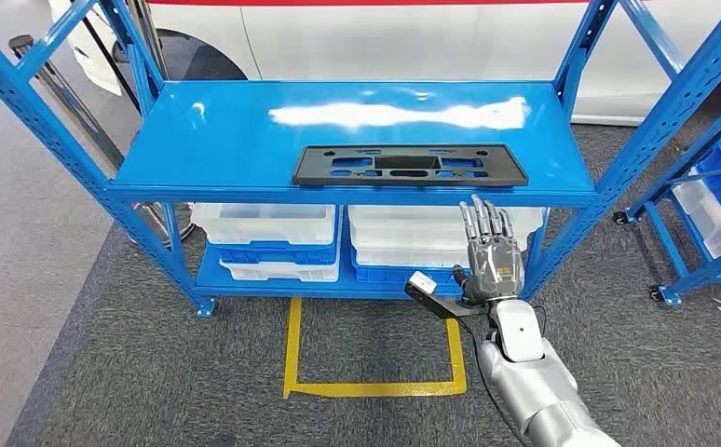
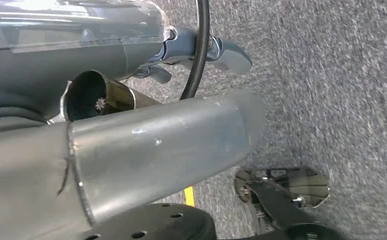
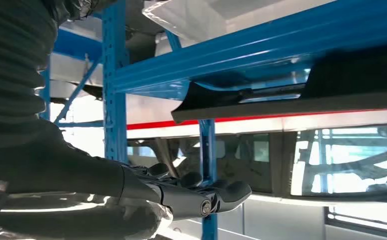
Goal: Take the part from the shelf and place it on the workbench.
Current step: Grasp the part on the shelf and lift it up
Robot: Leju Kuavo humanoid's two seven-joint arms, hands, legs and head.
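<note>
Part (image 1: pixel 410 165), a flat black perforated panel, lying at the front edge of the blue shelf (image 1: pixel 226 130), untouched and just inside the lip. Right robot hand (image 1: pixel 493 250) raised just above and in front of that edge, fingers straight and apart, holding nothing; left robot hand's state impossible to tell. Likely hazards: fingers striking the shelf beam on the way in, or nudging the thin panel backward or tipping it off.

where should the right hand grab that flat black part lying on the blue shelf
Probably the front long edge of the black part, near its right end, approached from the shelf's open front. It lies flat at the shelf edge, and the open right hand is in front of that end, slightly above it.
</note>
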